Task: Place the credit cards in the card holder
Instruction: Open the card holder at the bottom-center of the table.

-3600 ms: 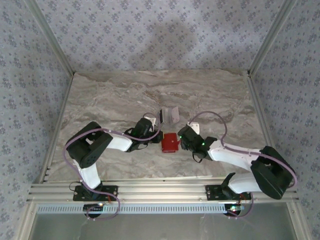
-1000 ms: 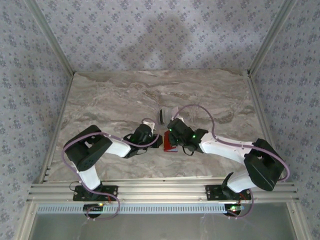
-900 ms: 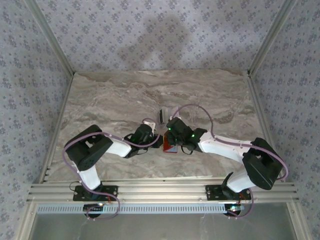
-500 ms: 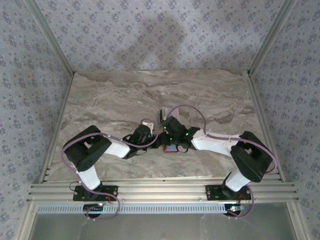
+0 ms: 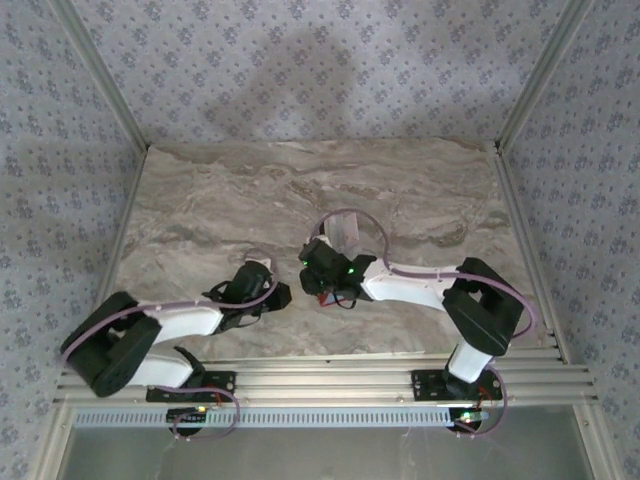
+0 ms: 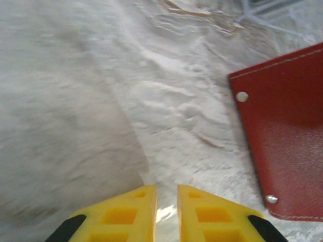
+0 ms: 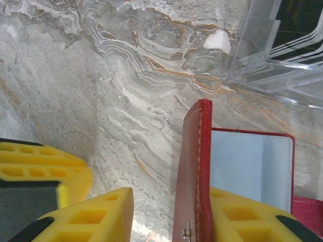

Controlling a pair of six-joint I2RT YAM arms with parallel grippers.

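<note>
From above, my left gripper [image 5: 282, 297] sits just left of the red card holder [image 5: 320, 293]. My right gripper [image 5: 312, 273] is at the holder, near a clear rack [image 5: 346, 229].

Left wrist: my fingers are barely parted and empty. The holder lies ahead to the right on the marble table [image 6: 91, 91].

Right wrist: my jaws are apart, the holder's raised cover between them, unpinched. The credit cards [image 7: 298, 48] stand in the rack beyond.
</note>
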